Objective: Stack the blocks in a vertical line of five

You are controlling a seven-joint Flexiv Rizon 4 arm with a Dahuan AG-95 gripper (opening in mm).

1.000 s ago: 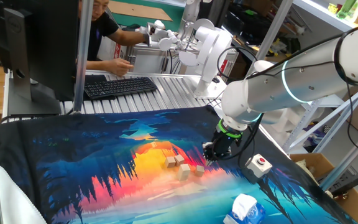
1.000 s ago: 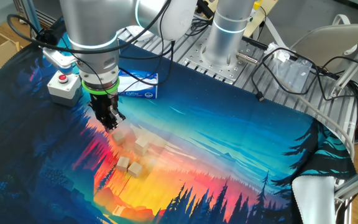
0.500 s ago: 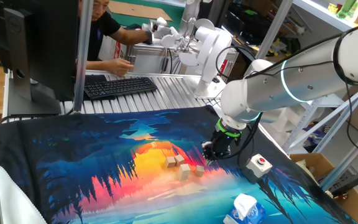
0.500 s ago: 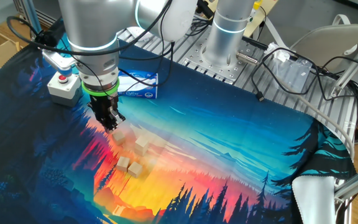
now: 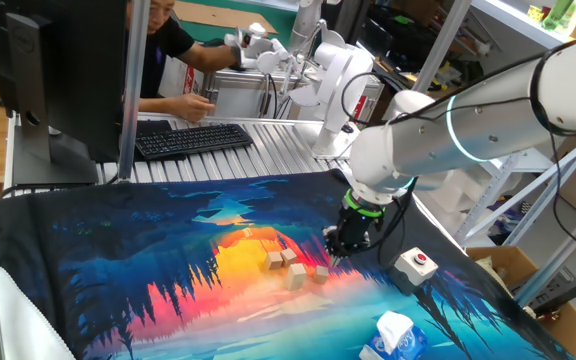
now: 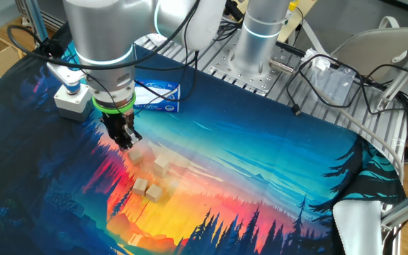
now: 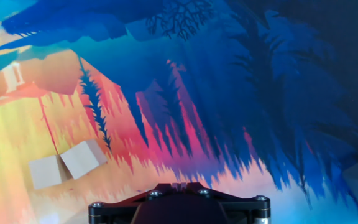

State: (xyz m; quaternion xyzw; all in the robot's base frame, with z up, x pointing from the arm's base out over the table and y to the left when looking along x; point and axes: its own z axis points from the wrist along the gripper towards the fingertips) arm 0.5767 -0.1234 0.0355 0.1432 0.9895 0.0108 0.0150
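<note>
Meanwhile, at the left of the other fixed view, a white box with a red button (image 6: 68,99) sits just behind the Flexiv arm, whose claw (image 6: 124,139) hangs low over the forest-sunset mat (image 6: 275,163) on the bench. How wide it stands cannot be told; it appears to carry nothing. To its right, tan wooden blocks (image 6: 154,173) lie loose and unstacked, two touching (image 7: 64,165) in the hand view. A clean pick likely means centring squarely over one cube, clear of its neighbours, before closing.
</note>
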